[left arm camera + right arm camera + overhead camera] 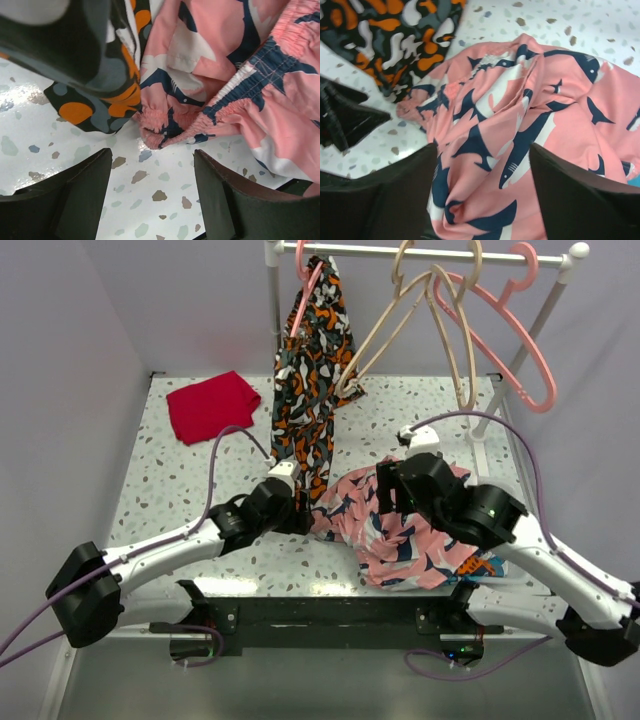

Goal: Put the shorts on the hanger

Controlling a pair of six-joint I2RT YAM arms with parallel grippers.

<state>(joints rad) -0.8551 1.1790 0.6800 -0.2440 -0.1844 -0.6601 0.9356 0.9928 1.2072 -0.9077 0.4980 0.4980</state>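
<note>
Over the shorts [530, 100] | right end effector [482, 152] spread | left end effector [152, 162] alongside

White arm links [165, 552], black joints [85, 590], purple cables [470, 413], dark pincer fingers [80, 200]

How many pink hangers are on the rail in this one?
2. The left pink hanger carries the orange-black patterned garment at the rail's left end; the right pink hanger hangs bare near its right end. No others show.
</note>
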